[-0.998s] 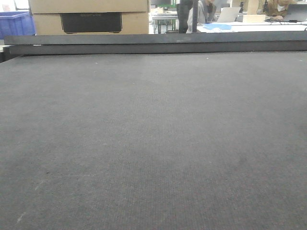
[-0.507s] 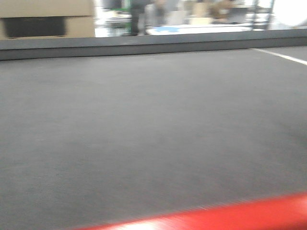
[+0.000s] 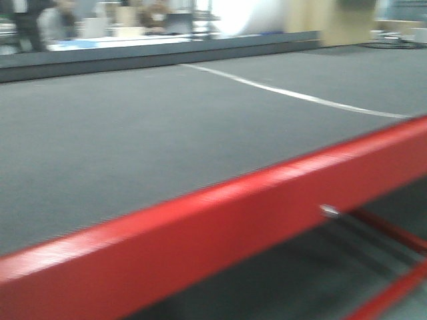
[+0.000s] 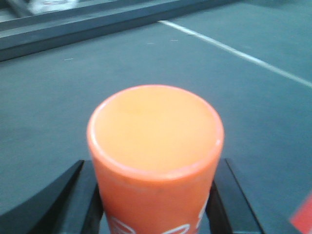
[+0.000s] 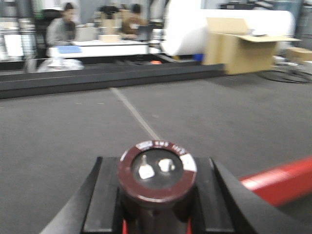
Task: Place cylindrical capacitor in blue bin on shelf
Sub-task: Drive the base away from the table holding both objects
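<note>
Cylindrical capacitor sits upright in the right gripper, its dark brown top with two pale terminals facing the wrist camera. The black fingers press against either side of its body, so the gripper is closed on it with only the part's width between them. The left gripper is likewise clamped around an orange cylinder, which is not the task's part.

Judging from this, the pick is done and the carry to the shelf is in hand. Neither the shelf nor the blue bin shows in any view; the blur suggests the rig is turning or travelling. Ahead lie a grey tabletop, a white line and a red rail close to the front camera, with desks, people and cardboard boxes beyond.

The next move likely calls for bringing the shelf into view, then reaching the right arm over the blue bin and releasing the cylindrical capacitor there.

Both arms are held low and forward, the wrists roughly level, each load carried upright above the table.
</note>
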Tool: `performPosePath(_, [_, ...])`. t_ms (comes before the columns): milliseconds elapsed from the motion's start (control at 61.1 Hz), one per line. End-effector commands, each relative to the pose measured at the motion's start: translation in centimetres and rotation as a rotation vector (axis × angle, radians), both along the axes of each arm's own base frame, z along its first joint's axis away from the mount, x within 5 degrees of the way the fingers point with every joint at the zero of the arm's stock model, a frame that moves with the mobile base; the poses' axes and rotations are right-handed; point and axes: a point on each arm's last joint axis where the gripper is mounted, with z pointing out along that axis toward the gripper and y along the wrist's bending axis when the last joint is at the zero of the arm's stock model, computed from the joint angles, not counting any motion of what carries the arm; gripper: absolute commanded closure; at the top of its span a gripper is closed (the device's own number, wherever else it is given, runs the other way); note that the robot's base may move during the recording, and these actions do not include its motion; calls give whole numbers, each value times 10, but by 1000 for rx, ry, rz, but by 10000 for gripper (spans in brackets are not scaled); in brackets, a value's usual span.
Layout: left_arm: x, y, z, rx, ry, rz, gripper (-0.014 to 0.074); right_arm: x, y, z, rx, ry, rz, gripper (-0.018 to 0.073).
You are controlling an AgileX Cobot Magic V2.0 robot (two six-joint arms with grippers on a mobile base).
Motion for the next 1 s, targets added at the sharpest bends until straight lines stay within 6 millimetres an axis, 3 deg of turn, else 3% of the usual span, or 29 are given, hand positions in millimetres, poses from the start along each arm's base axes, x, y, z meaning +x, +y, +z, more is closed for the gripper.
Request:
performPosePath(0, [-1, 0, 1, -2, -18, -7, 707, 0, 0, 2, 4, -24, 0, 616])
performPosePath(981, [-1, 0, 1, -2, -18, -7, 707, 0, 0, 2, 4, -24, 0, 616])
